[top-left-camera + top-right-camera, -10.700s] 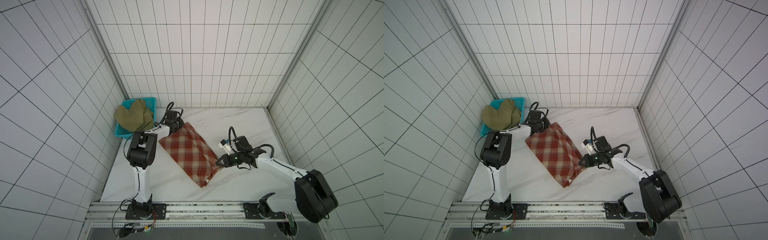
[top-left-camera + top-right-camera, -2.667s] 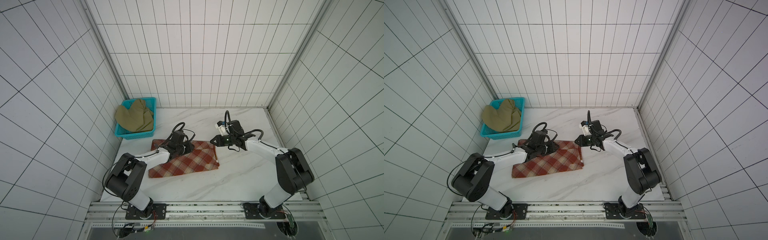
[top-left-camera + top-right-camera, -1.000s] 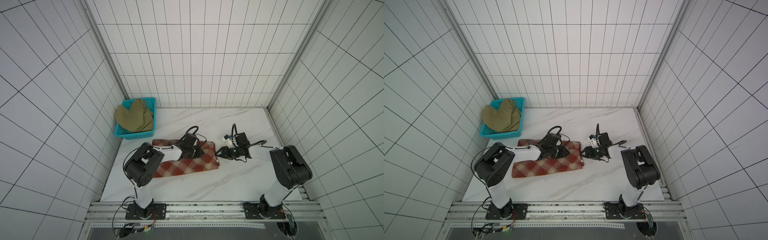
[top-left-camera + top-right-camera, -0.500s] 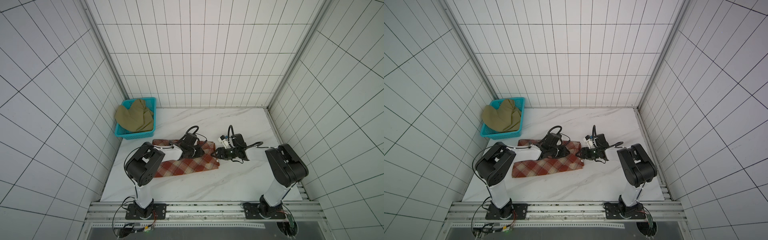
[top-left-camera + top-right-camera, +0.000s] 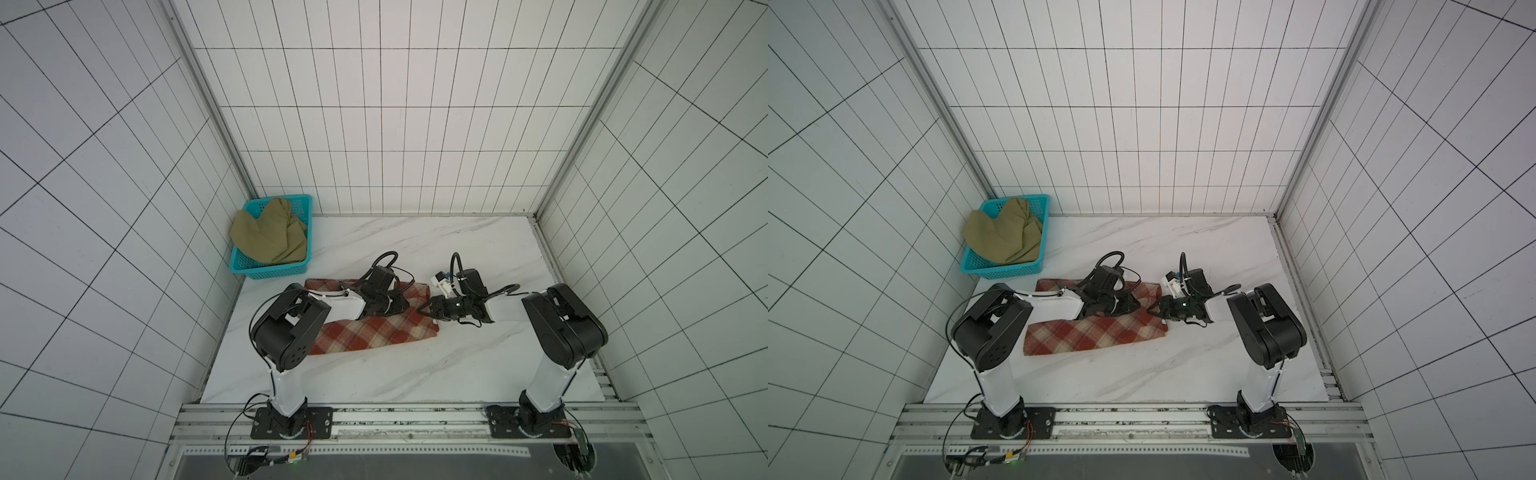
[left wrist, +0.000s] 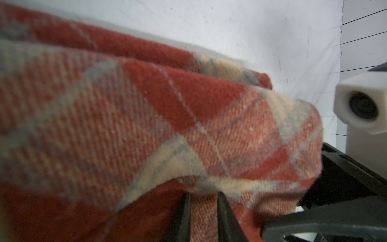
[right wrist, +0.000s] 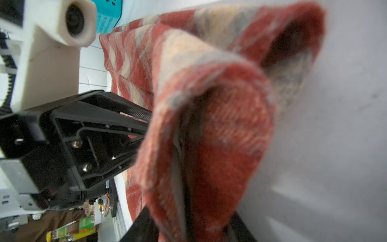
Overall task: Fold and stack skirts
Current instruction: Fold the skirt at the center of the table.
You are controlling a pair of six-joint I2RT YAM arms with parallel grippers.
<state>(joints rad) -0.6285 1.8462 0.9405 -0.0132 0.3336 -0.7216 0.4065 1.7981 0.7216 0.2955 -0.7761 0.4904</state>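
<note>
Both top views show a teal perforated basket [image 5: 270,272] [image 5: 1000,270] at the left of the frame, in the far left corner of the white marble table [image 5: 415,365] against the tiled wall. It holds one thing, the olive-khaki skirt [image 5: 266,237] [image 5: 1000,239], bunched up and heaped above the rim, with part of it spilling over the basket's left edge. The plaid skirt [image 5: 365,332] [image 5: 1096,330], rust-red and cream, lies outside the basket on the table just below it in the frame, folded into a long band that runs left to right across the centre. The left gripper [image 5: 404,306] reaches over the band's upper right part, and the right gripper [image 5: 423,309] meets the band's right end, the two tips close together. In the left wrist view the left gripper [image 6: 204,211] has its fingers [image 6: 185,218] slightly open on a raised fold of the plaid cloth, not pinching it, with the right arm's white camera housing [image 6: 360,109] close beside it. In the right wrist view the right gripper [image 7: 191,228] has a fold of the same skirt [image 7: 219,125] standing between its jaws and filling the gap, but whether they press on the cloth cannot be told. That view also catches a corner of the basket [image 7: 106,18] beyond the cloth.
</note>
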